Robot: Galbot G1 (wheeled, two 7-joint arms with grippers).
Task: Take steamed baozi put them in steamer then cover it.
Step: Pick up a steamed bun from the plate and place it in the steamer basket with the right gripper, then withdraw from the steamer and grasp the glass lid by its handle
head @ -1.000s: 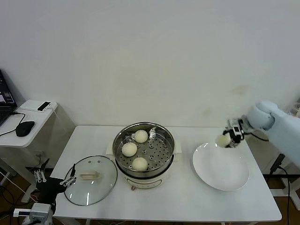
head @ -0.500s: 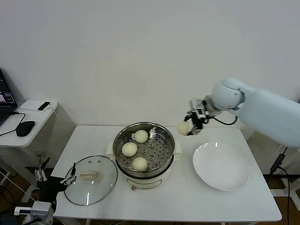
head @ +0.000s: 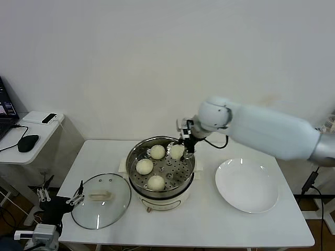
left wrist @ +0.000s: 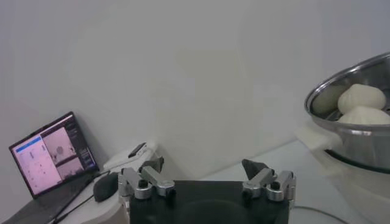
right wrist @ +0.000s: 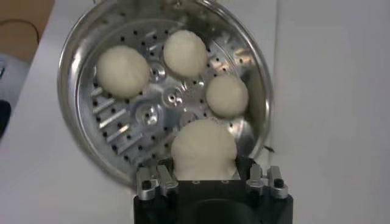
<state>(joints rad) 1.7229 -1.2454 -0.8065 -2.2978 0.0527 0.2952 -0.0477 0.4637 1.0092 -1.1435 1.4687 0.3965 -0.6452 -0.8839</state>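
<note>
Our right hand point(head: 180, 148) is closed on the 4th baozi point(right wrist: 203, 149), just above the steamer point(head: 134, 157) tray; 3 lie below. Soft and light, it needs gentle side grip. Left hand point(left wrist: 207, 182) waits open.

No words, numbers or signs can be read anywhere. The laptop screen point(left wrist: 50, 154) is lit, with a blue strip and some pink shapes, but any writing on it is too small to read. The steamer point(head: 160, 168) has no label that shows.
</note>
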